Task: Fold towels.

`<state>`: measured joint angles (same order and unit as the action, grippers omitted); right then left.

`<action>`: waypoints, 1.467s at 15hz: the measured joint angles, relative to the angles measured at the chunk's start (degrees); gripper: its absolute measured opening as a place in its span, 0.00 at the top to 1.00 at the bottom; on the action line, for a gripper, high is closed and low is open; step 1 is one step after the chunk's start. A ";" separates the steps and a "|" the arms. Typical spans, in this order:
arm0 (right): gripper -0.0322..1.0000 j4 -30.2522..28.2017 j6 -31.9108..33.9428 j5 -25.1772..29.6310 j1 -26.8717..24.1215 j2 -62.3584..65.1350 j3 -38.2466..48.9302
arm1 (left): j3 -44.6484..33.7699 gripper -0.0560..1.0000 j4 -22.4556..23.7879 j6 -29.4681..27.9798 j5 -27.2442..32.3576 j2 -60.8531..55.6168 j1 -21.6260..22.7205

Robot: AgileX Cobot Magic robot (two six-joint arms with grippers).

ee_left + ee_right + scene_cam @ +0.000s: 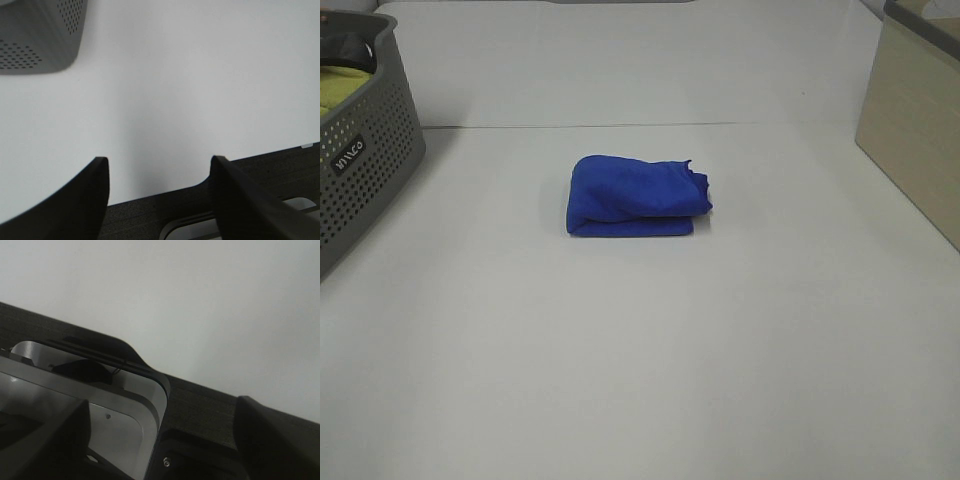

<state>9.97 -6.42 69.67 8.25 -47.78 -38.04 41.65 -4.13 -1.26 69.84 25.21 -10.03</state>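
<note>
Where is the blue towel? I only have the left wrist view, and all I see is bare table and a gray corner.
Observer: The blue towel lies folded in a bundle mid-table in the high view, with no claw touching it.
Operator: What is that gray corner?
Observer: A perforated gray basket at the table's left edge, with something yellow-green inside.
Operator: And the right claw?
Observer: The right claw is open and empty, hanging over the table's front edge, with dark and silver equipment below it.
Operator: Anything on the right side?
Observer: A beige box stands at the right edge, apart from the towel.
</note>
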 joint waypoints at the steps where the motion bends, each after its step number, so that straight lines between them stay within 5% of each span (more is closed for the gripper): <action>1: 0.23 -0.06 0.00 0.06 0.00 1.43 1.26 | -1.20 0.41 -0.11 0.06 0.06 -2.41 0.00; 6: 0.23 -1.95 -2.18 0.17 0.00 16.84 9.17 | -9.45 0.41 -1.20 2.69 -1.60 -14.38 0.00; 9: 0.23 -2.75 -2.12 -4.81 0.00 21.83 10.08 | -11.12 0.41 -4.24 7.51 -5.96 -14.50 0.00; 22: 0.23 -3.04 -2.18 -6.02 0.00 22.00 11.52 | -11.80 0.41 -6.25 9.57 -6.99 -14.50 0.00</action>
<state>6.93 -8.59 63.66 8.25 -25.78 -26.53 29.85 -10.37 8.31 62.85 10.71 -10.03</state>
